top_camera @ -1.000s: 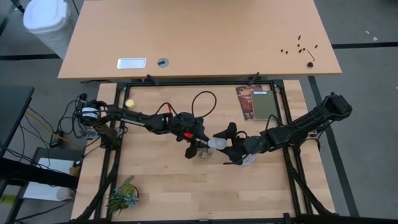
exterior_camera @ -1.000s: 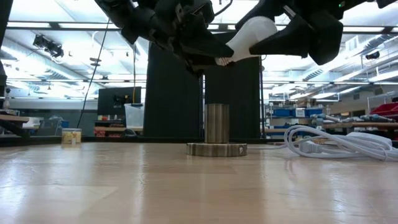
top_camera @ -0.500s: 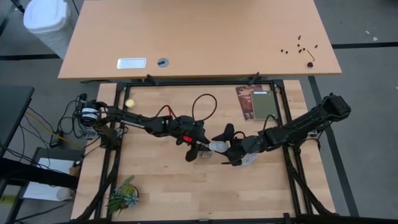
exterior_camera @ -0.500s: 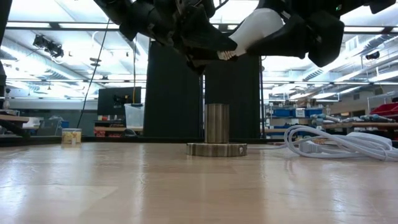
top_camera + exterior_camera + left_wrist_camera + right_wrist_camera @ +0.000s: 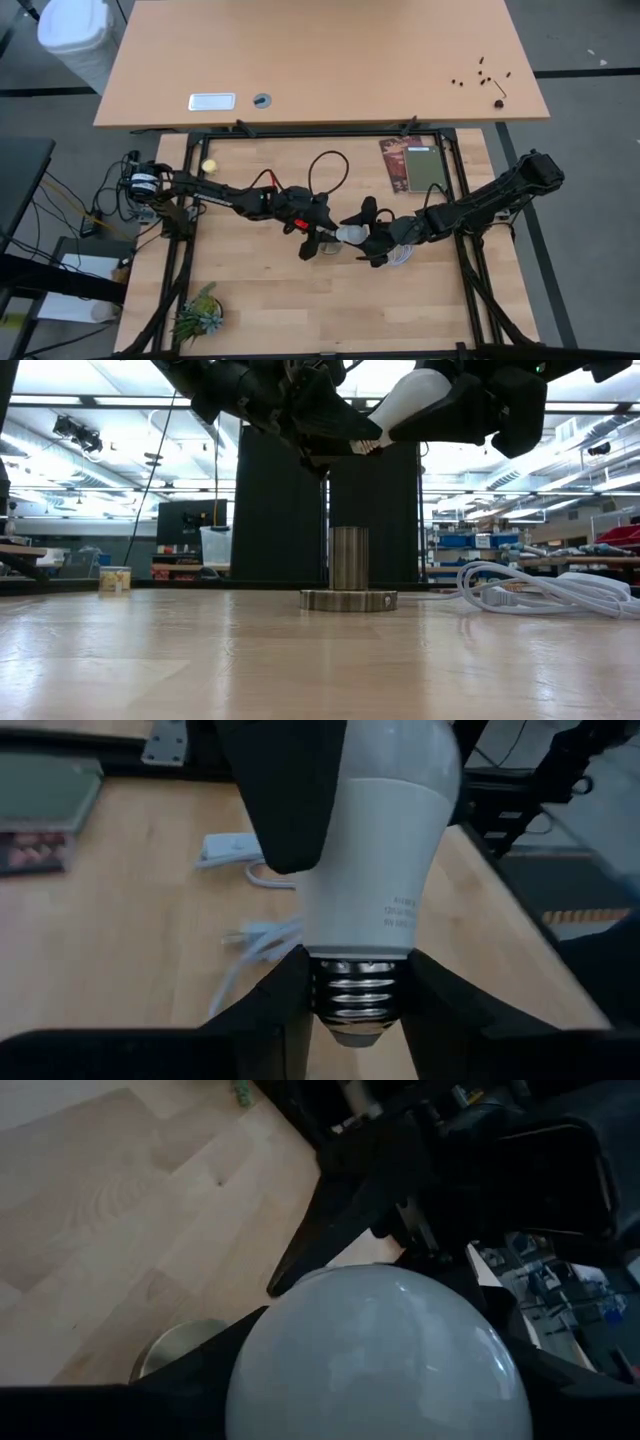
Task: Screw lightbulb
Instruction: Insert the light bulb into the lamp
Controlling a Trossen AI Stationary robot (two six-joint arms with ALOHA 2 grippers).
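The white lightbulb (image 5: 347,234) hangs in the air between my two grippers, above the metal socket (image 5: 348,558), which stands on its round base disc (image 5: 348,600) on the table. My left gripper (image 5: 360,990) is shut on the bulb's threaded base. Coming from the table's right, my right gripper (image 5: 375,1380) has closed around the white globe (image 5: 375,1350). In the low view the bulb (image 5: 410,400) lies slanted, with its screw end lower and pointing toward my left gripper (image 5: 345,435). My left gripper pinches the bulb's silvery screw base (image 5: 362,995) between its two fingers, one on each side of the threads. It comes from the table's left, slanting slightly down. The bulb is lifted clear of the socket. My right gripper holds the globe's round sides (image 5: 250,1370) between its two fingers, coming from the table's right and slanting slightly down. One finger (image 5: 280,790) lies along the globe. The bulb sticks out ahead of the fingers, tilted, clear of the table.
A coiled white cord (image 5: 530,590) lies on the table right of the socket. A dark book and tablet (image 5: 415,165) lie at the back right, a small plant (image 5: 198,312) at the front left, and a small yellow object (image 5: 209,166) at the back left.
My right gripper has rolled a little and its fingers have closed in on the bulb's globe. The globe end has tipped slightly higher. The bulb stays above the socket.
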